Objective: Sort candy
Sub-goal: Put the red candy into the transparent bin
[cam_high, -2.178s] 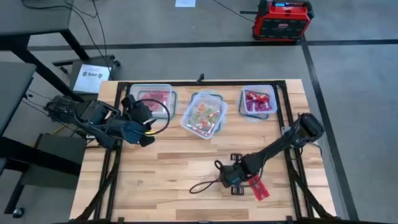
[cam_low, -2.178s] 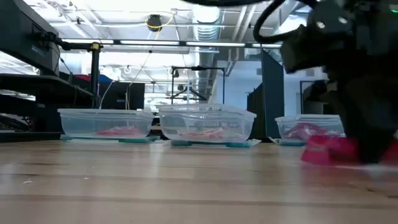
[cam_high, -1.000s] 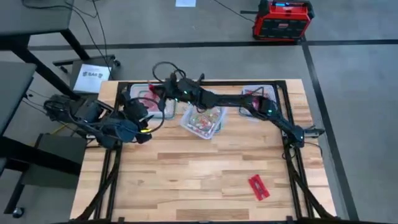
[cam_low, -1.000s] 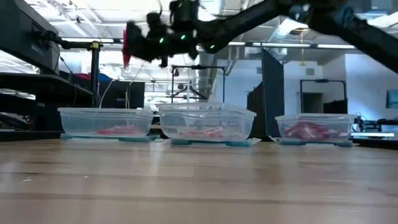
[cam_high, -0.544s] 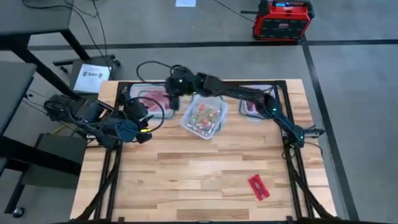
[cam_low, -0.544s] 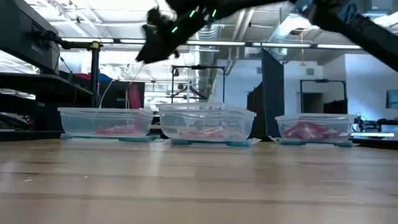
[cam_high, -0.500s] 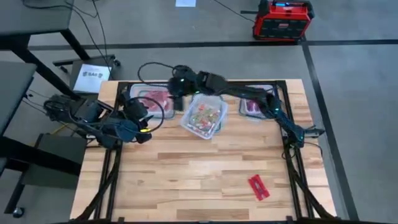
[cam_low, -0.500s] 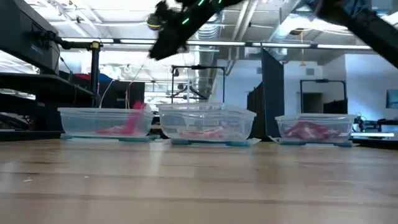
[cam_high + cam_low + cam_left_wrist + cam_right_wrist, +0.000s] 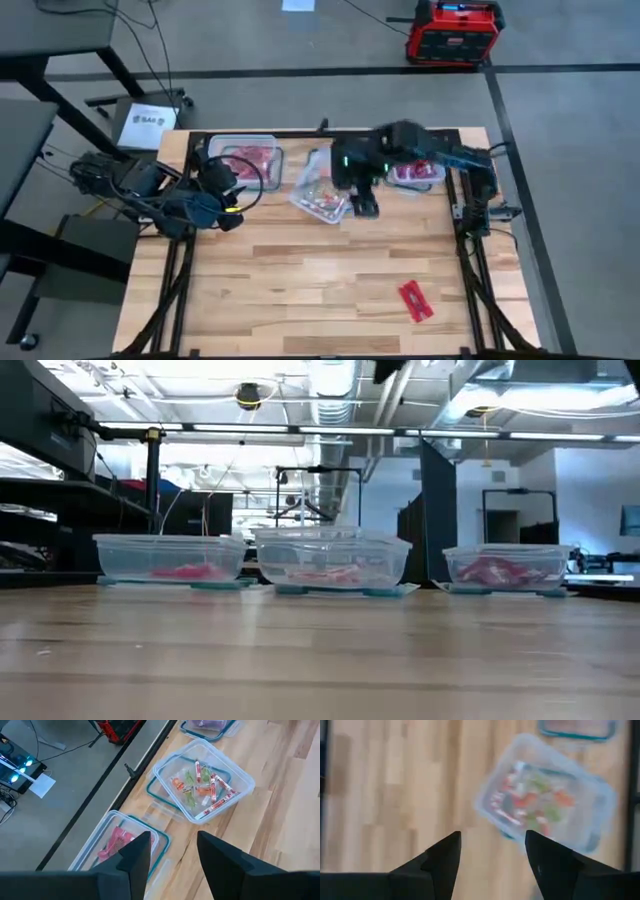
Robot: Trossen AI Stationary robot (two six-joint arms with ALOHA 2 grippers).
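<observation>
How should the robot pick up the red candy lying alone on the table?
Probably from straight above. The red candy is a flat, long packet lying slanted on bare wood, nothing beside it. Close the fingers across its narrow width near the middle, turned to match the slant.

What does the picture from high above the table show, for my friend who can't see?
A wooden table holds three clear tubs of candy along the far edge. The right gripper hovers by the middle tub; one red candy lies alone.

wooden table (image 9: 280, 270), three containers (image 9: 326, 186), red candy (image 9: 415, 300)
</observation>
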